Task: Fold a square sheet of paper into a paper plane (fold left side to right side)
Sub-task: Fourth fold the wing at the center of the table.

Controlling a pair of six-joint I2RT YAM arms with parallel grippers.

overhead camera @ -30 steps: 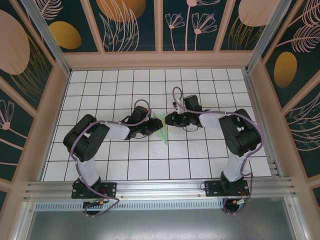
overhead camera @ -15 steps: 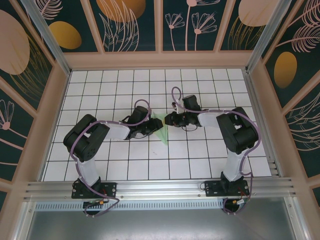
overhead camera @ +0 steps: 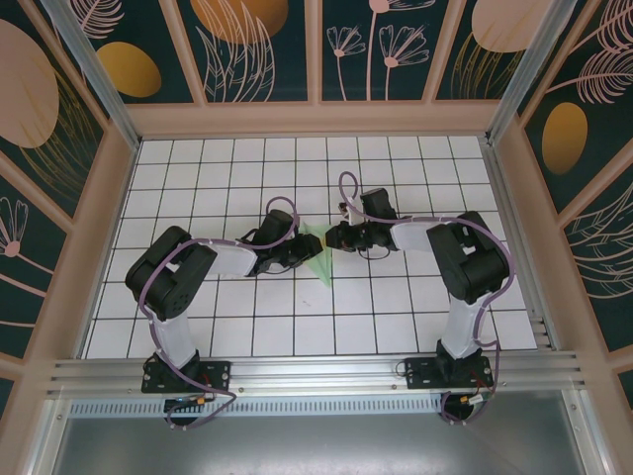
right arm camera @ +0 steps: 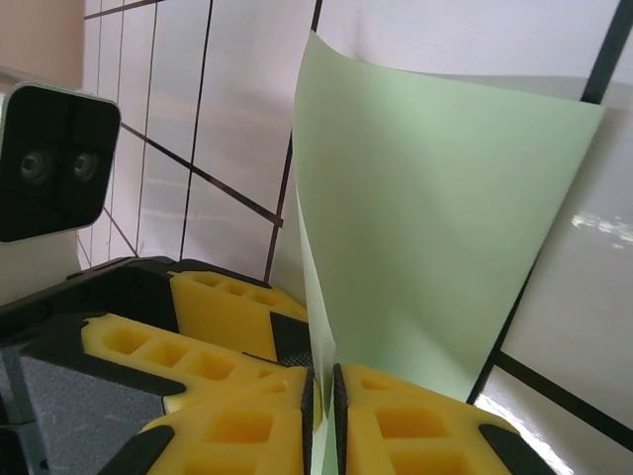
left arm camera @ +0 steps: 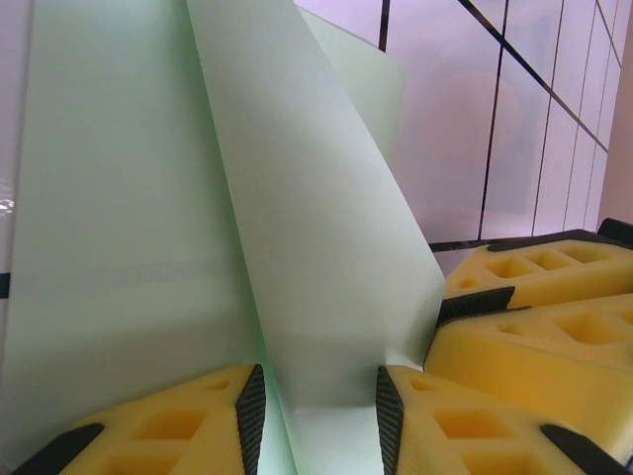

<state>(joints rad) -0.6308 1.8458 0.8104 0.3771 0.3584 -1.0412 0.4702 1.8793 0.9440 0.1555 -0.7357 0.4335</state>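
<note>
The pale mint-green square sheet of paper point(overhead camera: 320, 259) lies at the middle of the table, folded into a slim pointed paper plane shape. My left gripper point(overhead camera: 308, 248) comes at it from the left. In the left wrist view the left gripper point(left arm camera: 319, 416) is open, its pads apart, and a raised flap of the paper point(left arm camera: 297, 198) rises between them. My right gripper point(overhead camera: 330, 237) meets the paper from the right. In the right wrist view the right gripper point(right arm camera: 321, 396) is shut on a thin upright edge of the paper point(right arm camera: 425, 228).
The two grippers nearly touch: the right gripper's yellow fingers point(left arm camera: 534, 317) sit beside the left jaws, and the left gripper's fingers point(right arm camera: 223, 302) and wrist camera point(right arm camera: 54, 163) are close by. White grid tiles point(overhead camera: 247, 168) surround the paper. Wooden walls point(overhead camera: 316, 119) bound the table.
The right gripper's jaws have closed onto the paper's upright edge, and its arm has edged slightly left. The left gripper has stayed still.
</note>
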